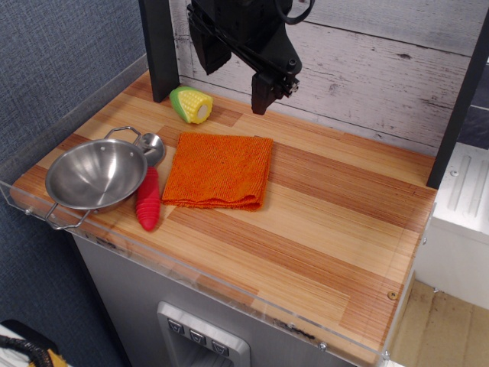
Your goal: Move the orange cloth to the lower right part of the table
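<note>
Gripper hanging up by the back edge, cloth sitting in front of it and a bit lower-left

Black robot gripper (pixel 262 98) hovers above the rear of the butcher-block wooden table (pixel 321 229), fingers look wide open with nothing in them, though honestly hard to tell for sure. Bright orange folded square cloth (pixel 218 170) lies flat left of centre, its back right corner nearly under the fingertips, the rest spreading toward the front-left. I'd say it needs to drop down and forward onto the cloth, then drag toward the bare front right corner. Red ribbed toy (pixel 148 200) and steel bowl (pixel 95 174) sit just left of it.
</note>
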`<state>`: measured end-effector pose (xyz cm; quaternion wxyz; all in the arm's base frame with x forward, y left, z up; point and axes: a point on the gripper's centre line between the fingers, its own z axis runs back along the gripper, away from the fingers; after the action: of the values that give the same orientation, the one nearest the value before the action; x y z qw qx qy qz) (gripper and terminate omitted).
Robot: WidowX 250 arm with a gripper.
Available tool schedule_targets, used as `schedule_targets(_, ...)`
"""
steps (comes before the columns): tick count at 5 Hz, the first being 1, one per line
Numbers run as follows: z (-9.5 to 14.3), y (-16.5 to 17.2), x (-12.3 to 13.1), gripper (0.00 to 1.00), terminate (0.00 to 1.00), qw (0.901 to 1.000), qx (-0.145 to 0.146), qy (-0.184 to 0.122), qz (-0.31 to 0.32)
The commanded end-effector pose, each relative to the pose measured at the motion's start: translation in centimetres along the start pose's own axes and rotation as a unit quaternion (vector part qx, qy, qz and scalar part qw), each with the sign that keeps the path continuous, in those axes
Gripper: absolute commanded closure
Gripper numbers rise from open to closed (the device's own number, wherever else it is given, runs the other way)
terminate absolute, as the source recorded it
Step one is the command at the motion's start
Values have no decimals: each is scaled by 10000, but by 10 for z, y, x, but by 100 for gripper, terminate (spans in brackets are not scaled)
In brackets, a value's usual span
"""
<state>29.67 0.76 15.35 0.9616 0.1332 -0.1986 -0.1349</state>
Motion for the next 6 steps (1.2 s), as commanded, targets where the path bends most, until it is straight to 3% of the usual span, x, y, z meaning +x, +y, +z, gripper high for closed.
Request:
schedule_targets(1, 0, 0, 0, 0, 0, 10000, 0, 0, 0)
schedule_targets(2, 5, 15, -1, 0, 0, 9979, -118, -25, 639)
schedule_targets(6, 2, 58, -3, 0, 0, 9872, 20, 8, 1593)
